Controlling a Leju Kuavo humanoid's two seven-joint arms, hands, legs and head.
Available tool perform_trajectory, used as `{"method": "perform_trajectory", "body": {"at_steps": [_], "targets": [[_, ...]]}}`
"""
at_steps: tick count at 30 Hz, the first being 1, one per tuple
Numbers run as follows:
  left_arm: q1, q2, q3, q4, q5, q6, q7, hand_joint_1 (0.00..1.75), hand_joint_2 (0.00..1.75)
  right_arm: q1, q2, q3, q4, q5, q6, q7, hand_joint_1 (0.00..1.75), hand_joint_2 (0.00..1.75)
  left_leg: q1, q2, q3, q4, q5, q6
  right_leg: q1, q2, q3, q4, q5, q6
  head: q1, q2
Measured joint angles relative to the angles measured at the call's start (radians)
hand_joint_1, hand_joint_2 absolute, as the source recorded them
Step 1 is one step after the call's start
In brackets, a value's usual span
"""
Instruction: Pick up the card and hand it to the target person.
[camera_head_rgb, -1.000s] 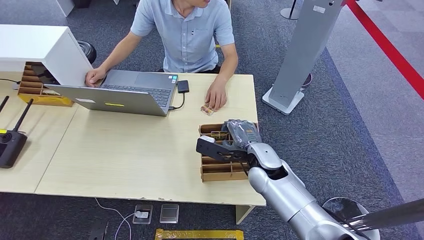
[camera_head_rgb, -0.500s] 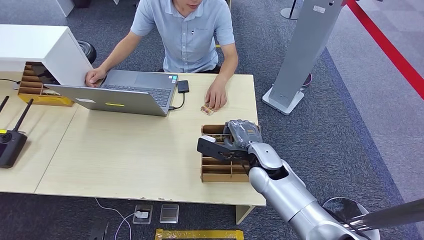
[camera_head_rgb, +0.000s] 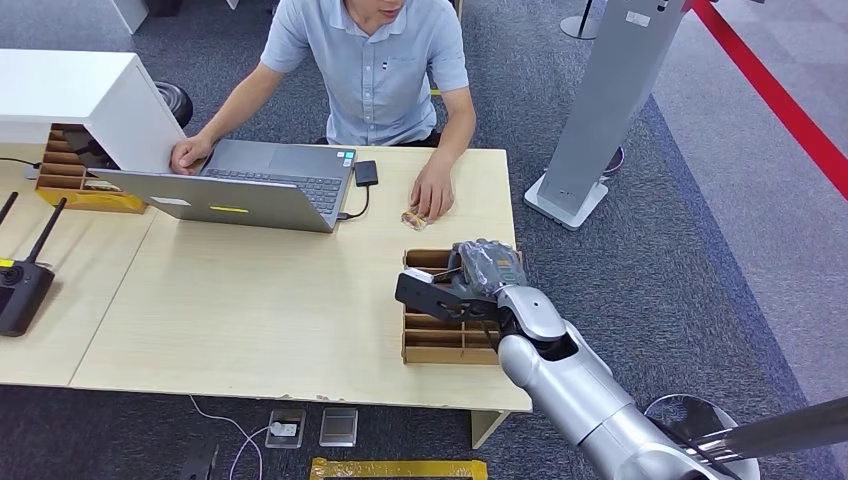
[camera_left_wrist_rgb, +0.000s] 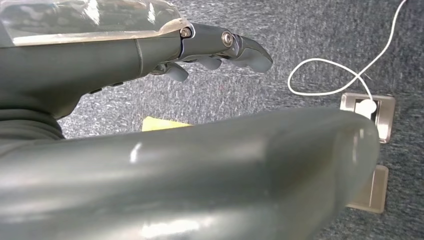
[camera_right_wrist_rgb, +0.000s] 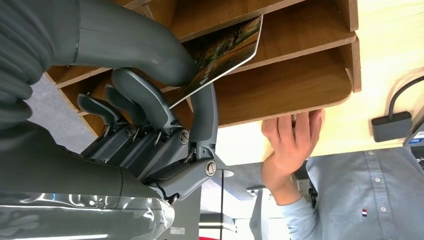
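Head view: the right hand sits over the wooden divider box near the tabletop's 3 o'clock edge. Right wrist view: thumb and fingers pinch the card in a slot. Left wrist view: left hand loosely spread, holding nothing, above carpet.

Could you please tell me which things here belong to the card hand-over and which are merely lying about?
Part of the job:
card
wooden rack
right hand, pinching the card
person

Lying about:
laptop
black remote
floor stand
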Motion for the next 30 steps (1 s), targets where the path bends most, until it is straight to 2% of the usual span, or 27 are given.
{"method": "perform_trajectory", "body": {"at_steps": [15,24,30], "targets": [[0.0,0.0,0.0,0.0,0.026,0.007,-0.001,0.0,0.0,0.001,-0.021,-0.023,-0.06,-0.021,-0.009,0.014,1.75,1.75,0.0,0.0,0.0,0.0,0.0,0.0,0.0,0.0,0.0,0.0,0.0,0.0,0.0,0.0],[0.003,0.0,0.0,0.0,0.068,0.017,-0.001,0.0,0.0,-0.026,-0.087,-0.13,-0.294,-0.075,-0.045,0.064,1.75,1.75,0.0,0.0,0.0,0.0,0.0,0.0,0.0,0.0,0.0,0.0,0.0,0.0,0.0,0.0],[0.003,-0.001,0.0,0.0,0.074,0.016,-0.001,0.0,0.0,-0.027,-0.111,-0.211,-0.43,-0.086,-0.1,0.023,1.75,1.75,0.0,0.0,0.0,0.0,0.0,0.0,0.0,0.0,0.0,0.0,0.0,0.0,0.0,0.0]]}}
